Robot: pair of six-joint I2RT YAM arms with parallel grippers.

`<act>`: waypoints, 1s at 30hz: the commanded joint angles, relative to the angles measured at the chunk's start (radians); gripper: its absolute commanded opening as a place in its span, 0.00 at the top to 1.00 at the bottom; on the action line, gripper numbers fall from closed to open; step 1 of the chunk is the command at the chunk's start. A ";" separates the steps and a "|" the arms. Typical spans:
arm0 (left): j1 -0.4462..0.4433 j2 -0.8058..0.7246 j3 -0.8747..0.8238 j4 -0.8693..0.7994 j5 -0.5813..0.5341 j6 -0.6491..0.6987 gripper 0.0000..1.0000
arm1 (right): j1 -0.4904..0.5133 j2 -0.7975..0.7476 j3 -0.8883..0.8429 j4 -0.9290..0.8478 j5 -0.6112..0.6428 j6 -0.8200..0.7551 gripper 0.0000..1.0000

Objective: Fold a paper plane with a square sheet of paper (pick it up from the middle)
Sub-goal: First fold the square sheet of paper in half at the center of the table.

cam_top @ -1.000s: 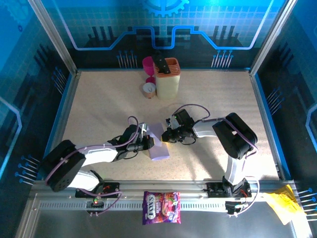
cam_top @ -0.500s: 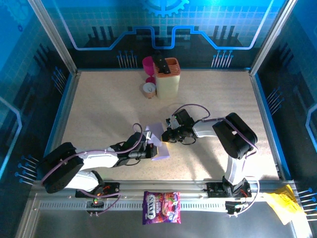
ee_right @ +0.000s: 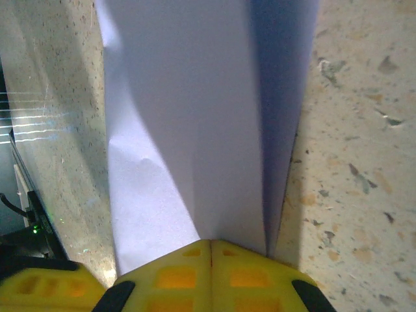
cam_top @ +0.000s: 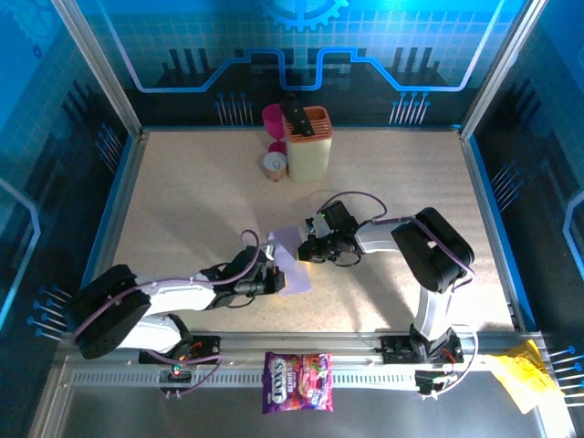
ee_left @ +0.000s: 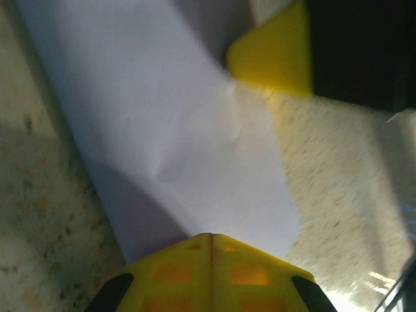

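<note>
Both pincers are fully closed, and the right one appears to nip the pale lilac square sheet of thin paper (cam_top: 294,266) while the left slides along it. The sheet is folded to a long strip and runs out ahead of the tips of the left pincer (cam_top: 272,277) and the right pincer (cam_top: 307,251), low over the speckled beige tabletop (cam_top: 182,201). If the two pull apart or twist unevenly, the thin paper could tear or slide out of the right pincer's grip. A crease pressed off-line would leave the plane lopsided. Compared with a second earlier, the left pincer has drawn back toward the near edge, while the right pincer holds the same spot.
</note>
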 commanded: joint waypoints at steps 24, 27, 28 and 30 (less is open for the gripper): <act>0.362 0.300 0.338 -0.048 0.218 0.280 1.00 | 0.009 0.151 -0.078 -0.089 0.240 -0.023 1.00; 0.372 0.318 0.334 -0.035 0.215 0.280 1.00 | 0.009 0.153 -0.079 -0.090 0.239 -0.023 1.00; 0.376 0.325 0.336 -0.032 0.215 0.282 1.00 | 0.009 0.153 -0.079 -0.089 0.239 -0.023 1.00; 0.379 0.333 0.331 -0.027 0.213 0.286 1.00 | 0.009 0.154 -0.078 -0.088 0.239 -0.023 1.00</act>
